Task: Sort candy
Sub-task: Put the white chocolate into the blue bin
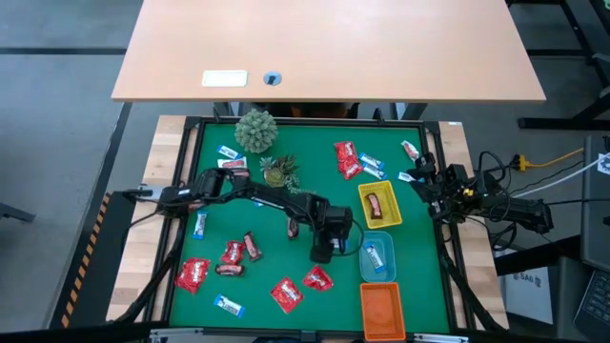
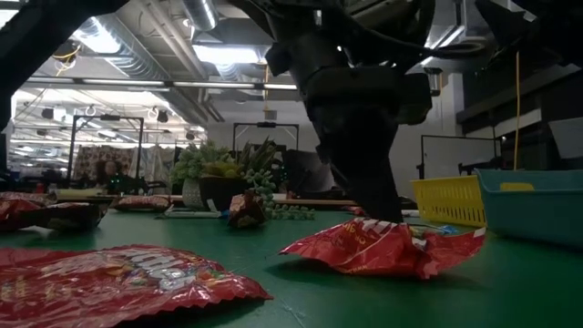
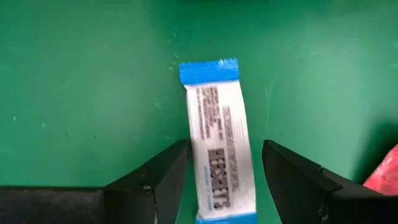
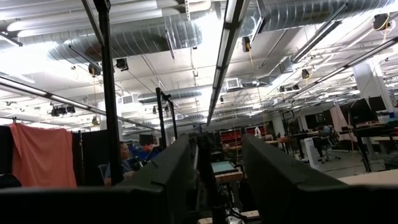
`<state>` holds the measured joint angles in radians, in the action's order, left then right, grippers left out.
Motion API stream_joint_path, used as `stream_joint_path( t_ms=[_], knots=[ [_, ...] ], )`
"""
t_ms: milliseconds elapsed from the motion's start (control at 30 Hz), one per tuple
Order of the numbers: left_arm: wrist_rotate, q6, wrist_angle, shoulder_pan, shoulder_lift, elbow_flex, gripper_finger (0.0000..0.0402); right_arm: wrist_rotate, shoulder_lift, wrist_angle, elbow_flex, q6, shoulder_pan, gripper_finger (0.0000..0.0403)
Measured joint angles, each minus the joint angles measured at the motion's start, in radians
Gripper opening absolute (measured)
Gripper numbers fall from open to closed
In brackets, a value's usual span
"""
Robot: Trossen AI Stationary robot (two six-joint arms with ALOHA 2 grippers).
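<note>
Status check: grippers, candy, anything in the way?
Left gripper open, straddling blue-and-white candy on the green mat. Right gripper parked at table's right edge. Red packet beside.

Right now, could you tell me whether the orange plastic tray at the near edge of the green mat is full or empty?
Empty: in the high view the orange tray shows only its bare floor, with no candy inside.

Left arm stretched across the mat, left claw [image 3: 224,168] open and pointing down, right arm parked at the table's edge
</note>
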<state>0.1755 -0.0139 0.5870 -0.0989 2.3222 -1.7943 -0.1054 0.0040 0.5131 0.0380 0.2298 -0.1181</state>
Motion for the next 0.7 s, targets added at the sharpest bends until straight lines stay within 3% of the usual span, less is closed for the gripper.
stream_joint_path(
  t_ms=[233,500,700],
  knots=[
    [-0.002,0.000,0.000,0.001,0.001,0.000,0.0199,-0.042,0.000,-0.002,0.000,0.000,0.000,0.0150],
    [-0.030,0.012,0.001,-0.002,0.001,0.000,0.0155,-0.045,0.000,-0.002,0.000,0.000,0.000,0.0150],
    [-0.033,0.022,0.002,0.001,0.001,0.000,0.0144,-0.045,0.000,-0.009,0.000,0.000,0.000,0.0150]
  ],
)
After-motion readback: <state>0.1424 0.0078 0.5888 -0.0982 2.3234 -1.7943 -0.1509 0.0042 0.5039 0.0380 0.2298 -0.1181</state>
